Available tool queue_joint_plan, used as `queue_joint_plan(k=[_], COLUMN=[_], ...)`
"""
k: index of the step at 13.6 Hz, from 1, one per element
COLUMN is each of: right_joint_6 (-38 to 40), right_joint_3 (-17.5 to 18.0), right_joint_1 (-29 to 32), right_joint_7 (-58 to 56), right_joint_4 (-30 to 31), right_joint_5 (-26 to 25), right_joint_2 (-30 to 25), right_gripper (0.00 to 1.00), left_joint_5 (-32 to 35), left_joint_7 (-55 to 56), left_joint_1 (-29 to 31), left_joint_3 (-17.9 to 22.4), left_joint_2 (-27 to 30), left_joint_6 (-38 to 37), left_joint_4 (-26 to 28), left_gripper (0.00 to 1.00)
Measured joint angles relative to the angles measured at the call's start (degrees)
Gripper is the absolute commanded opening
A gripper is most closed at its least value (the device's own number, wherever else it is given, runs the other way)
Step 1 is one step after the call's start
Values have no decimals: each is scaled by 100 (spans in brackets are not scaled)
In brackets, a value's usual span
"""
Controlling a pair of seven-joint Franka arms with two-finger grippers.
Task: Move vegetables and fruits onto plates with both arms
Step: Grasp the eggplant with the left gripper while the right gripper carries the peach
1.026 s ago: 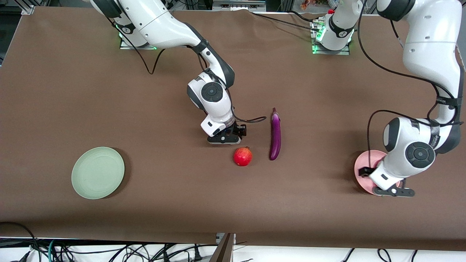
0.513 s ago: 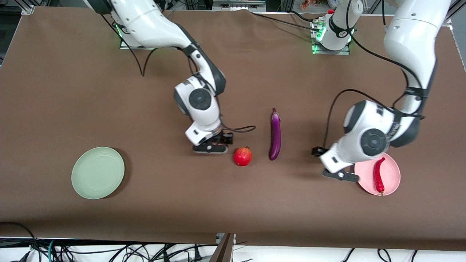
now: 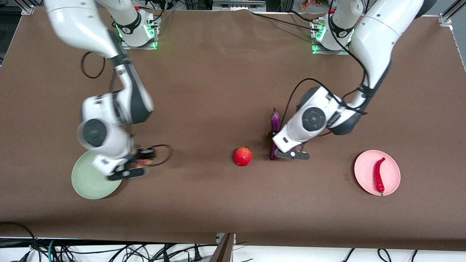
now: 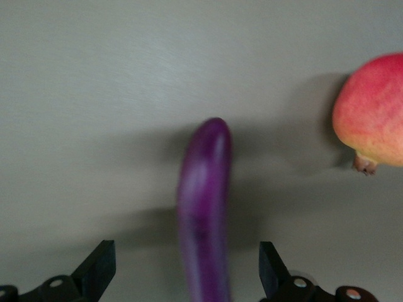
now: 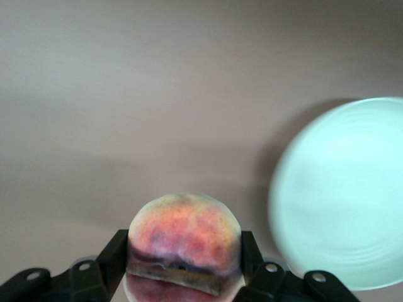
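My right gripper (image 3: pixel 127 173) is shut on the orange-pink peach (image 5: pixel 184 242) and holds it beside the pale green plate (image 3: pixel 87 182), which also shows in the right wrist view (image 5: pixel 343 195). My left gripper (image 3: pixel 293 155) is open over the middle of the purple eggplant (image 3: pixel 275 122). In the left wrist view the eggplant (image 4: pixel 204 201) lies between the two fingers (image 4: pixel 101 267). The red pomegranate (image 3: pixel 243 156) sits beside the eggplant, toward the right arm's end of the table, and shows in the left wrist view (image 4: pixel 371 119). The red chili pepper (image 3: pixel 378 174) lies on the pink plate (image 3: pixel 391 171).
The brown table (image 3: pixel 218 72) stretches between the two plates. Black cables (image 3: pixel 164 151) trail from both wrists. The table's front edge runs along the bottom of the front view, with loose cables below it.
My right arm swung from beside the pomegranate to the green plate's edge with the peach. My left arm left the pink plate, where the chili now lies, and moved over the eggplant.
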State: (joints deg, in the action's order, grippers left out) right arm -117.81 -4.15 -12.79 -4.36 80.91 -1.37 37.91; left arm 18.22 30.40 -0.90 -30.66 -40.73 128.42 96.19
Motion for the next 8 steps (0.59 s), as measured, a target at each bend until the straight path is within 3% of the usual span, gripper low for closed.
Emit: queue_joint_plan(k=[1,2,5,6,8], right_joint_6=[-4,-12,-209,-385,-886], right_joint_3=[0,3,19,25,27], right_joint_1=[322,613,1137,1190,1244], right_joint_7=[-523,-954,-1590,-1633,-1711], right_joint_4=[27,51,93,102,122], right_joint_5=[1,2,2,2,2], right_joint_2=[9,24,158,243,467], right_gripper=[12,12,12,13,18], left_joint_5=[121,210,308,314,315], left_joint_7=[70,95,96,96,96], left_joint_1=[-22,-20,-19,-21,-11], left_joint_3=[2,12,39,39,38], left_joint_2=[-47,-108,-259,-291,-294], left_joint_6=[202,349,478,486,497], left_joint_4=[135,236,351,365,364], left_gripper=[93,65,19,11,10])
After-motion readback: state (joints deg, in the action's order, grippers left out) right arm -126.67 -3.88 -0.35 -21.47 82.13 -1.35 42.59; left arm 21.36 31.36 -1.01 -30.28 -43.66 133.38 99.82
